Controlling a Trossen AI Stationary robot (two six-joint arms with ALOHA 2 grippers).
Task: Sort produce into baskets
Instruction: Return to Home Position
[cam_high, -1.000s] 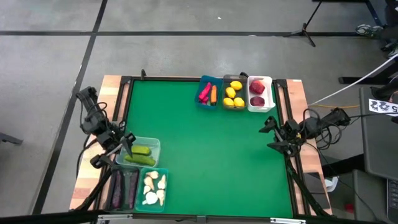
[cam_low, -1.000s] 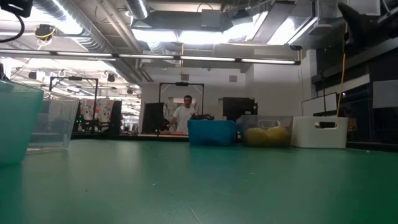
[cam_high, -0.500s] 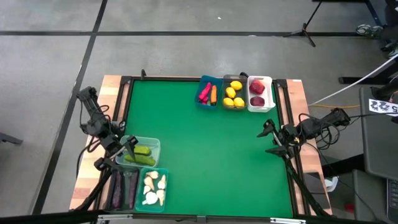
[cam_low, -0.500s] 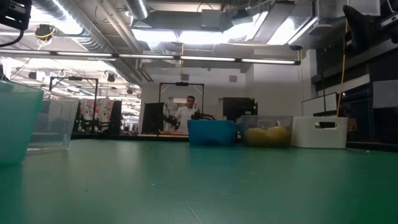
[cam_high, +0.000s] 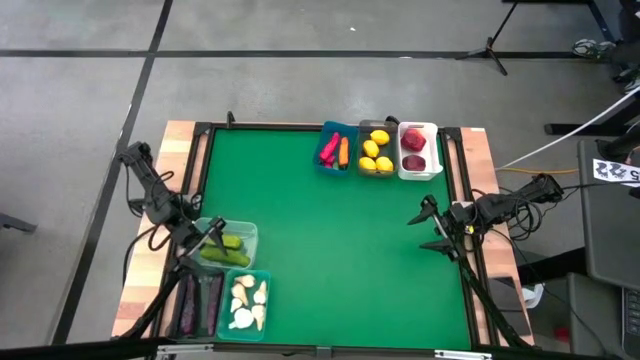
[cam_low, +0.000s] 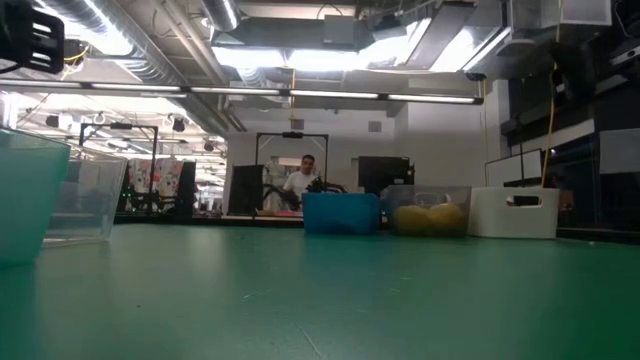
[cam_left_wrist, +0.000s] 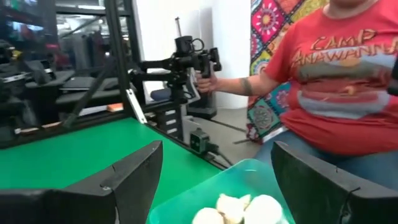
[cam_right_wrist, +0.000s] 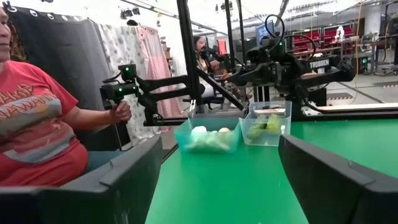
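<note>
At the table's far edge stand a blue basket (cam_high: 334, 150) with a pink pepper and an orange carrot, a grey-clear basket (cam_high: 376, 150) with yellow lemons, and a white basket (cam_high: 417, 150) with red apples. At the near left a pale clear basket (cam_high: 232, 243) holds green cucumbers, a teal basket (cam_high: 247, 300) holds white garlic (cam_left_wrist: 239, 208), and a dark clear basket (cam_high: 198, 300) holds purple eggplants. My left gripper (cam_high: 201, 246) hangs open and level above the cucumber basket's left side. My right gripper (cam_high: 420, 230) stands open and level over the table's right edge. Neither holds anything.
A person in a red shirt (cam_left_wrist: 348, 81) sits beyond the table's near edge, one hand (cam_right_wrist: 118, 112) on a black handle rig. The table's green middle (cam_high: 330, 250) lies bare between the two basket groups. A black frame (cam_high: 200, 150) rims the table.
Both arms have sunk a little and their grippers have tipped down to level. The left gripper has shifted only slightly over the cucumber basket. The right gripper has reached slightly farther in from the right edge. Both have stayed open.
</note>
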